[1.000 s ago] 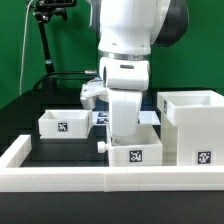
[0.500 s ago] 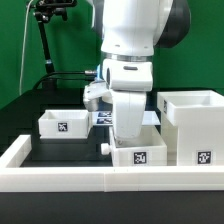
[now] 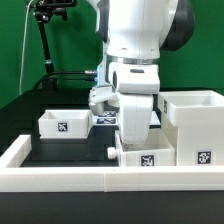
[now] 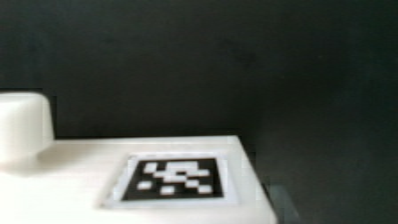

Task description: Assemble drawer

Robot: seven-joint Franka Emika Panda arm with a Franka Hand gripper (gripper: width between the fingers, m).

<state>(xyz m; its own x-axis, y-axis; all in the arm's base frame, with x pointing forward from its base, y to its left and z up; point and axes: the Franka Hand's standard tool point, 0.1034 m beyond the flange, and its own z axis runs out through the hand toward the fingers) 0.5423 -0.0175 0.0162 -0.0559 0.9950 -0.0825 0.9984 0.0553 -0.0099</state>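
My gripper [image 3: 135,140] reaches down into a small white drawer tray [image 3: 143,157] that has a marker tag on its front and a knob [image 3: 110,150] on its side. The fingers are hidden inside the tray, and the tray travels with the hand, so the jaws seem shut on its wall. The wrist view shows the tray's tagged white panel [image 4: 175,178] and the knob [image 4: 22,125] close up over the black table. The large white drawer housing [image 3: 195,125] stands just to the exterior view's right of the tray. A second small tray [image 3: 58,123] sits to the left.
A low white wall [image 3: 60,175] runs along the front and left sides of the black table. The marker board [image 3: 103,118] lies behind the arm. A camera stand [image 3: 45,40] rises at the back left.
The gripper and the small tray have shifted toward the exterior view's right, closer to the large housing. The hand has also turned a little. The other parts have not moved.
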